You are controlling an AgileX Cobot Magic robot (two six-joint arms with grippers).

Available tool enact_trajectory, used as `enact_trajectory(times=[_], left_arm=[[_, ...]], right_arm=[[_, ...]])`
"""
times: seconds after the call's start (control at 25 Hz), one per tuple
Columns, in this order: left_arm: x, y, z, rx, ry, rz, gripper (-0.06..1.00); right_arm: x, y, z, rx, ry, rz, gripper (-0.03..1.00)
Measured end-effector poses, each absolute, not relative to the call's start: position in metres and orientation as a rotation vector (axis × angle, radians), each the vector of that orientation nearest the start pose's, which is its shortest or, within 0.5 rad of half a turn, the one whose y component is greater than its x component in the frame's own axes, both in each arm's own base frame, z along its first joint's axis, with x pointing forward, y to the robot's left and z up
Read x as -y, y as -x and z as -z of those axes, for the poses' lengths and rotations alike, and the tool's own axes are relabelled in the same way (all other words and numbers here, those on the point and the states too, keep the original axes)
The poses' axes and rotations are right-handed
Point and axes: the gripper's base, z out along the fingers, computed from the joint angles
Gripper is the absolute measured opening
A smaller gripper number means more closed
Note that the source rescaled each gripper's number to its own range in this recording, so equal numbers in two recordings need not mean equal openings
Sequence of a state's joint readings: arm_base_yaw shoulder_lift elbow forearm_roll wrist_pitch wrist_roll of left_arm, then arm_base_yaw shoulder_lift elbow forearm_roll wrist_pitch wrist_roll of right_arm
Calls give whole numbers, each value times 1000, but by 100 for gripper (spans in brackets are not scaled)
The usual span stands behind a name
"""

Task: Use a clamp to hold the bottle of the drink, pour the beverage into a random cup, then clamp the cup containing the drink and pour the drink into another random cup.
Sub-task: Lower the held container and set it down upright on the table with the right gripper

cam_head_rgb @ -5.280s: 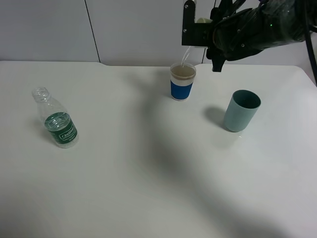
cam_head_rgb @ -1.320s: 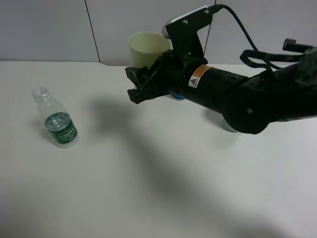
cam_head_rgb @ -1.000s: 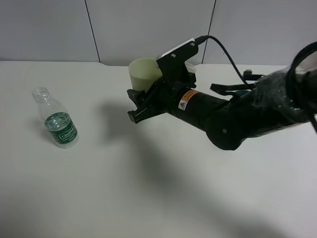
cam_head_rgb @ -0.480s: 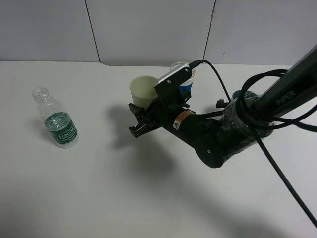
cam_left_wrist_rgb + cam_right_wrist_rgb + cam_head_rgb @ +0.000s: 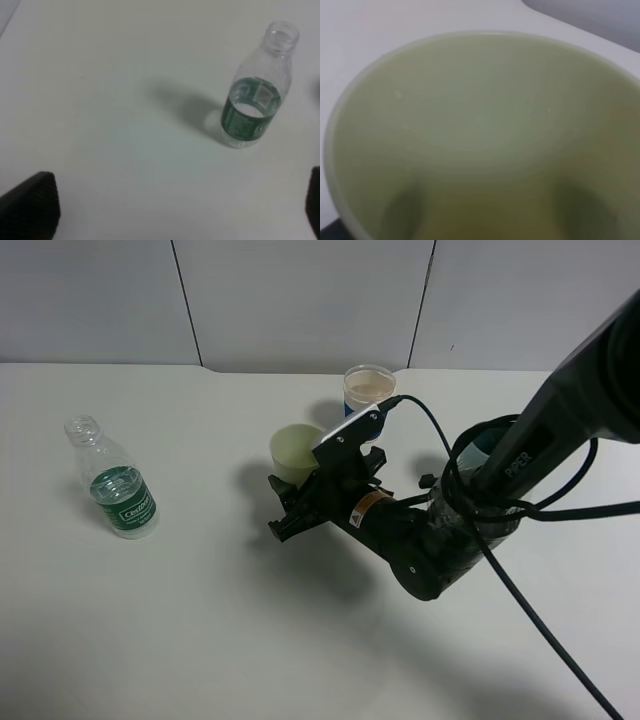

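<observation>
- Exterior high view: the right arm [image 5: 440,530] reaches low across the white tabletop [image 5: 200,620] toward the middle, its black body lying close above the surface.
- The right hand [image 5: 292,502] is closed on a pale yellow-green cup [image 5: 297,452], which stands upright at the arm's tip, its open mouth facing up.
- In the right wrist view that cup [image 5: 480,135] fills nearly the whole picture; its inside looks pale and smooth, and whether any drink is left in it cannot be told.
- Just behind the arm stands the blue-banded paper cup [image 5: 368,393], upright, with a light brownish drink inside.
- A teal tumbler [image 5: 490,440] is mostly hidden behind the arm and its black cables.
- The bottle [image 5: 113,480] stands upright well to the left, apart from everything else, uncapped, with its green label low on the body.
- In the left wrist view the bottle [image 5: 256,110] stands alone on the tabletop; the left hand's fingers [image 5: 30,202] show only as dark tips at the picture's two corners, spread wide with nothing between them.
</observation>
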State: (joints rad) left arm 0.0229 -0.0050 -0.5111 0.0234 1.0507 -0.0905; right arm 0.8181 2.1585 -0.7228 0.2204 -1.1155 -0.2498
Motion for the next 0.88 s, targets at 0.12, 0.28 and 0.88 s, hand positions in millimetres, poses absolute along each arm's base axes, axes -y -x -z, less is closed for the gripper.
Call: enact_trajectory(times=[0.12,0.28,0.88], left_arm=[[-2,7,-281,-2015,116,15,100],[-2,7,-281,-2015,116,15,100],[-2,7,-281,-2015,116,15,100]], right_arm=[[-243,-253,-62,-1687,718,-286,0],[-242,-252,-58,-1678,705,-290,0],[-241,-252,-55,-1662,687,-297,22]])
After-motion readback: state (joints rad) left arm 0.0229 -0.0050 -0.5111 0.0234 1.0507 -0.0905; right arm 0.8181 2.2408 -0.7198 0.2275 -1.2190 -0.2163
